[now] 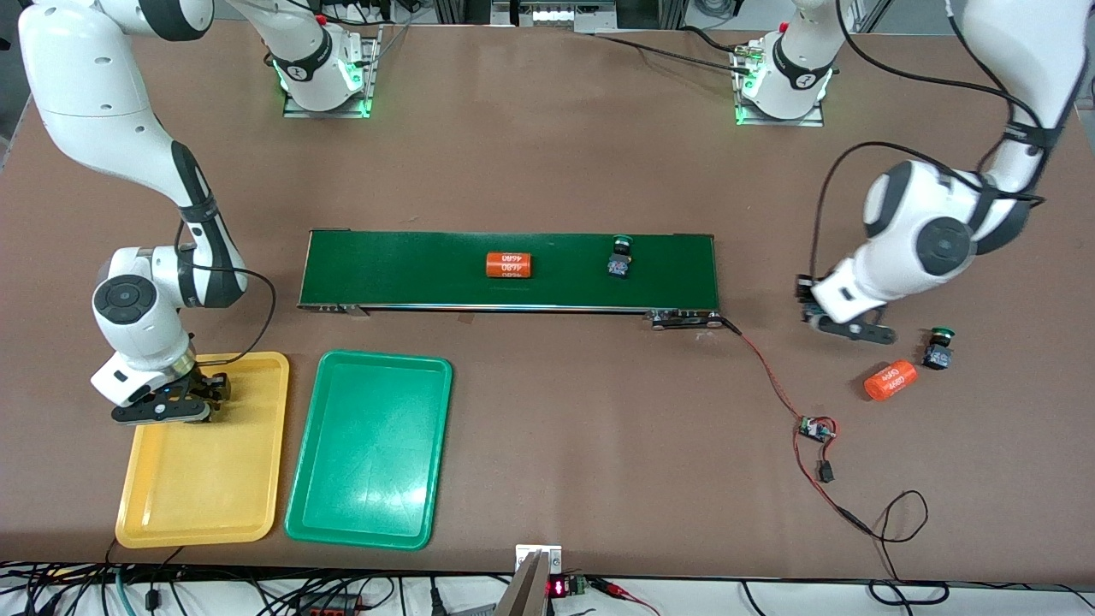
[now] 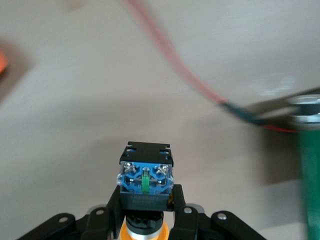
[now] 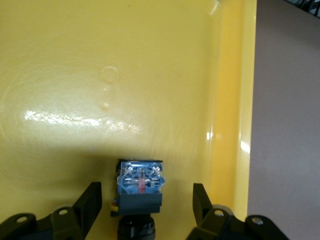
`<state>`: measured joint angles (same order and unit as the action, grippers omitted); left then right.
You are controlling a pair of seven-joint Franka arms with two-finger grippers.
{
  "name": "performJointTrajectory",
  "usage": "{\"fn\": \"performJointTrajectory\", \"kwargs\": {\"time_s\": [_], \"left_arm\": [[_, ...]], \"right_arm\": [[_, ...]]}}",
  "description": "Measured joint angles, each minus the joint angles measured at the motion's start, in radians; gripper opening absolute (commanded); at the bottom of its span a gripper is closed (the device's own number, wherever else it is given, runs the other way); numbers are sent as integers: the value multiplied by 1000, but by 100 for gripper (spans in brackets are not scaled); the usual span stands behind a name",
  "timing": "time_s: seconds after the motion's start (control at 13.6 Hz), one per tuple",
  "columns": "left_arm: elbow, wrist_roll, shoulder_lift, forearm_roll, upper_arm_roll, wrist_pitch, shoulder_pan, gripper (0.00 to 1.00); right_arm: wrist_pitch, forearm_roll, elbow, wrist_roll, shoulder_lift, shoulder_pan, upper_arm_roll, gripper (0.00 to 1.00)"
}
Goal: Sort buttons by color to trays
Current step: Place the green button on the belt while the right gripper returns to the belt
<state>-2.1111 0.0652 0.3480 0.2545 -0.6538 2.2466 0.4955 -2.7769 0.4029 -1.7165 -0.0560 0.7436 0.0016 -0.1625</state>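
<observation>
Right gripper spread over yellow tray, button loose between; left gripper clamps yellow-capped button.

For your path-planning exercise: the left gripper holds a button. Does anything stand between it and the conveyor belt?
Nothing visible does. The left gripper, shut on the button, is over bare table just off the conveyor belt, toward the left arm's end.

The left gripper hangs over the table at the left arm's end, fingers clamped on a button. The right gripper hovers low, fingers spread apart.
</observation>
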Motion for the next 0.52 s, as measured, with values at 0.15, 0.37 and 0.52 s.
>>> {"fn": "performJointTrajectory", "kwargs": {"time_s": [0.15,0.37,0.52], "left_arm": [[10,8,-15,-18,-35,0,-58,0],[45,9,-16,-100,-41,0,-149,0],[56,10,-12,-166,-41,0,-183,0]], "right_arm": [[49,0,-3,0,-35,0,5,82],[299,-85,-4,-2,-156,2,69,89],[449,-209,-6,0,-251,11,110,100]]}}
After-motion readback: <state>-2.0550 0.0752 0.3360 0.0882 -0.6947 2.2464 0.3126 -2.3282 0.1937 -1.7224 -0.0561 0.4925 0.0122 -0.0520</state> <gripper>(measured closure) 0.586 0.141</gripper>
